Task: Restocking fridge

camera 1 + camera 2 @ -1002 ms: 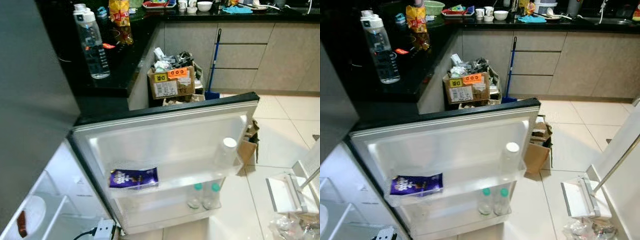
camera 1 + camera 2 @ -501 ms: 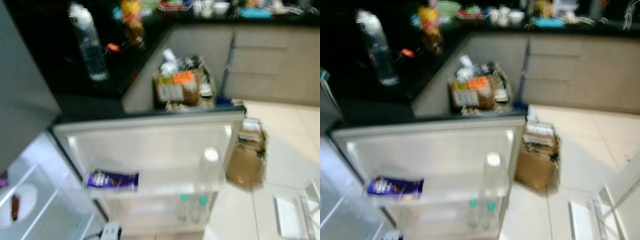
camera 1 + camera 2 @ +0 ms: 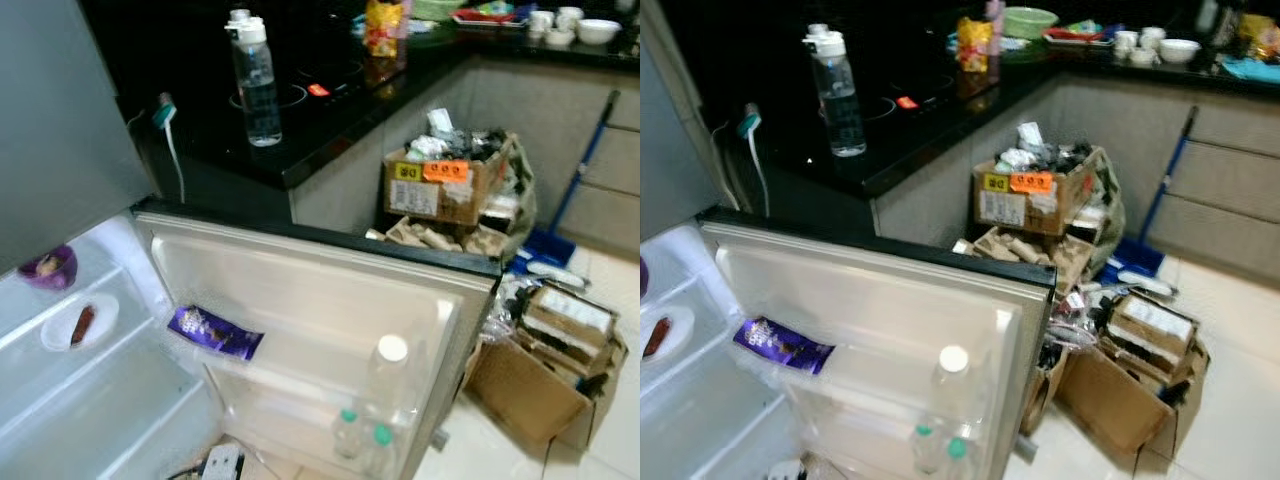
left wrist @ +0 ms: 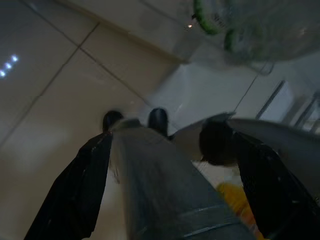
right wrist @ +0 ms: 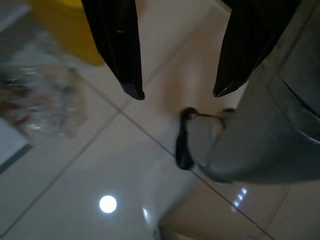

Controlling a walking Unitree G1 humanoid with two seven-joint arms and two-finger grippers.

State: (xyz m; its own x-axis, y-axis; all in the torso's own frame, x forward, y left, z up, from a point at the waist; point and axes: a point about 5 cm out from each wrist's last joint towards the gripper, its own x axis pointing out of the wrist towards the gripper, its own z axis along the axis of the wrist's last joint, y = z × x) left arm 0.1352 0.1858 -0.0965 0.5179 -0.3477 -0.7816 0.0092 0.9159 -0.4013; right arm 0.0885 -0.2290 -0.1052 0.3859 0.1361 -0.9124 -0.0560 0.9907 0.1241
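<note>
The fridge door [image 3: 310, 290] stands open in front of me. Its upper shelf holds a purple chocolate pack [image 3: 214, 332] and a clear bottle with a white cap [image 3: 388, 368]. Two small green-capped bottles [image 3: 360, 440] stand on the shelf below. Inside the fridge at the left are a purple bowl [image 3: 47, 268] and a white plate [image 3: 62, 335] with a sausage. My left gripper [image 4: 157, 142] and right gripper [image 5: 179, 91] hang open over the tiled floor beside my legs, holding nothing.
A tall water bottle [image 3: 254, 82] and a yellow snack pack [image 3: 382, 25] stand on the black counter [image 3: 330, 130]. Full cardboard boxes [image 3: 445, 185] sit by the cabinets, more boxes [image 3: 540, 370] on the floor right of the door. A white power strip [image 3: 222, 462] lies below.
The head view has swung left, so more of the fridge interior shows and the boxes sit further right. The things themselves have not moved.
</note>
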